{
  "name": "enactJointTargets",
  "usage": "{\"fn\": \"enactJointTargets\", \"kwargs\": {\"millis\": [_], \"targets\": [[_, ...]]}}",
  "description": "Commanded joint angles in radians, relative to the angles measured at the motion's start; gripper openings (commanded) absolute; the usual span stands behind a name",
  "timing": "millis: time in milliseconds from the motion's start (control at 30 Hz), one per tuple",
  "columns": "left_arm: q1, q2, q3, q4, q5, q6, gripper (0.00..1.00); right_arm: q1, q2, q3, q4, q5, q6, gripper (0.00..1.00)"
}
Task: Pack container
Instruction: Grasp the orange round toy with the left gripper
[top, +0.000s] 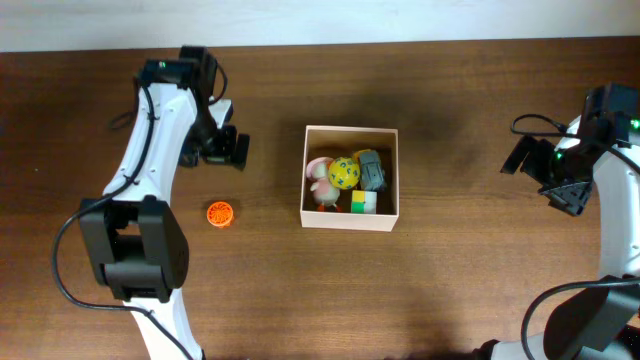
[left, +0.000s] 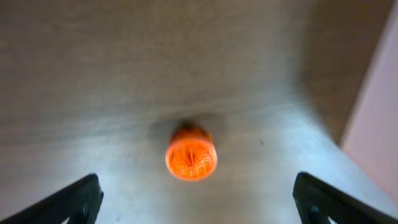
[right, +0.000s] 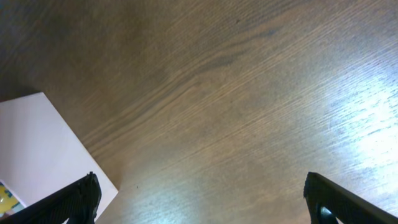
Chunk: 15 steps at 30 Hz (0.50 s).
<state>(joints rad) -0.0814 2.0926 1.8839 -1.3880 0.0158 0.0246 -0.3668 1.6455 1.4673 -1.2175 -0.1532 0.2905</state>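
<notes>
White-walled square cardboard box (top: 350, 222) sits mid-table, with several small toys (top: 345, 175) already inside. One orange ridged round toy (top: 220, 213) lies outside at its eight o'clock. The left gripper (left: 196, 190) hovers over that toy with fingers apart. The right gripper (right: 199, 186), also spread, waits at three o'clock.

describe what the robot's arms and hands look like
The left arm and right arm are white rounded links with chunky black joints and thin black cables looping alongside. A small green light glows near the right wrist. The left hand and right hand are black, each with two fingers.
</notes>
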Motion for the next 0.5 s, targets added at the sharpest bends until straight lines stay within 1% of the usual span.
{"fn": "enactJointTargets", "kwargs": {"millis": [0,167,300,400,467], "targets": [[0.026,-0.012,-0.121,0.068,0.015,-0.011,1.0,-0.006,0.001,-0.005,0.003,-0.009,-0.002,0.99],[0.026,-0.012,-0.266,0.152,0.014,-0.015,0.96,-0.006,0.001,-0.005,0.003,-0.009,-0.002,0.99],[0.026,-0.012,-0.343,0.202,0.015,-0.029,0.93,-0.006,0.001,-0.005,0.003,-0.009,-0.002,0.99],[0.024,-0.012,-0.381,0.224,0.018,-0.032,0.89,-0.006,0.001,-0.005,0.003,-0.009,-0.002,0.99],[0.024,-0.012,-0.404,0.238,0.018,-0.033,0.82,-0.006,0.001,-0.005,0.003,-0.009,-0.002,0.99]]}}
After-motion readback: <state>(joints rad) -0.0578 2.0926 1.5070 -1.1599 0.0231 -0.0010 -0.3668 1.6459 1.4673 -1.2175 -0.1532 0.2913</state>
